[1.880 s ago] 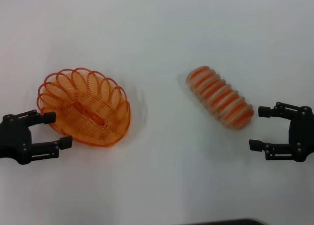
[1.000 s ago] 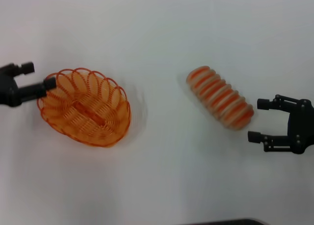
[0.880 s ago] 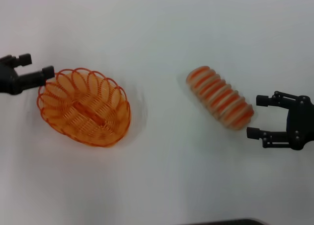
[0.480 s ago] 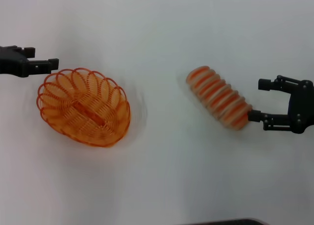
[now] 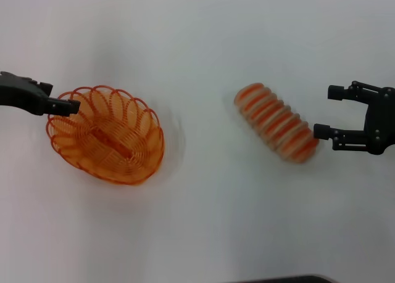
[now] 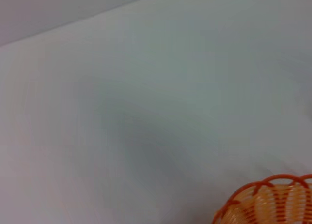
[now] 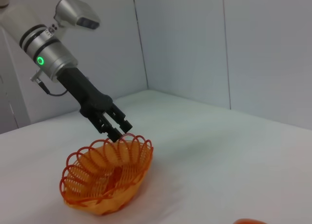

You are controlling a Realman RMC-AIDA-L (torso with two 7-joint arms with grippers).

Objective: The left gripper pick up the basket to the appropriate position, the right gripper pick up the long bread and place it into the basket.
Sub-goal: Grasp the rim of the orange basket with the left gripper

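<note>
Left gripper (image 5: pixel 66 104) reached in from the left, angled downward, fingers parted. Right gripper (image 5: pixel 327 111) sat at the right, fingers spread wide.

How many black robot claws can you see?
2. The left gripper is at the basket's far-left rim. The right gripper is open beside the long bread's near end.
</note>
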